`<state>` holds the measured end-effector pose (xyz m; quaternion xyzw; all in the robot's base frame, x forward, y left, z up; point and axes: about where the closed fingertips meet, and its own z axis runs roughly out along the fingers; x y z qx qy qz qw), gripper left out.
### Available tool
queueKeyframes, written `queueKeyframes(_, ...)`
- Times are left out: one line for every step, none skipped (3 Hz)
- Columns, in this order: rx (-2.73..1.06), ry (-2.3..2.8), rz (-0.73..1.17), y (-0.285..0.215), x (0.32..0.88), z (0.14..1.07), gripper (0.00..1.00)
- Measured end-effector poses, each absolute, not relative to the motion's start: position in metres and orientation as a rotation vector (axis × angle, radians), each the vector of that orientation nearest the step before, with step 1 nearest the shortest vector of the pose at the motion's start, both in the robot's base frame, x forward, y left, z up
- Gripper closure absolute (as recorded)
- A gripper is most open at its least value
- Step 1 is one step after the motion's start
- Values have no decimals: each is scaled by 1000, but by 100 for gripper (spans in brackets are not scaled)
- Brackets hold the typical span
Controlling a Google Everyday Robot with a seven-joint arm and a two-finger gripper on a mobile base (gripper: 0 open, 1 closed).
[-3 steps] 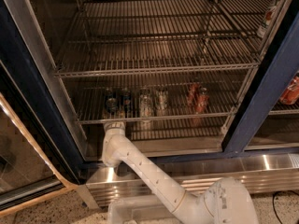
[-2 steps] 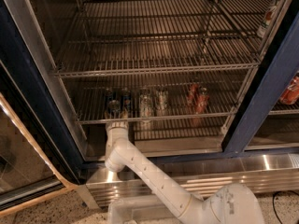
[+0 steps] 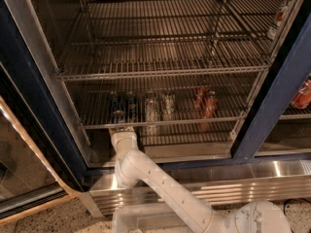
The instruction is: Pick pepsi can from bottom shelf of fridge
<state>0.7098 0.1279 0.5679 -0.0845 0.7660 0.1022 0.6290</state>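
Upright pepsi can point(image 3: 118, 115) on bottom shelf point(image 3: 223, 112), gripper point(image 3: 122, 129) holding it.

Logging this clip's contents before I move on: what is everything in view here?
fridge: one, dark blue frame, steel inside, fills the view.
upper racks: two, steel wire, above the cans.
bottom shelf: one, steel wire, lowest.
pepsi can: one, dark blue, shelf's front left.
dark cans: two, behind it.
silvery cans: two, shelf's middle.
red cans: two, shelf's right.
lone red can: one, beyond the right post.
pale container: one, top right edge.
arm: one, white, rising from below.
gripper: one, pale, at the front rail holding the pepsi can.
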Motion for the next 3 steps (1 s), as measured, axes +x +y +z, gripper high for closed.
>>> queueKeyframes(-194, 1759, 244, 136, 702, 568, 100)
queueKeyframes(-181, 1753, 261, 147, 685, 569, 100)
queueKeyframes(-155, 1715, 303, 166, 637, 581, 100)
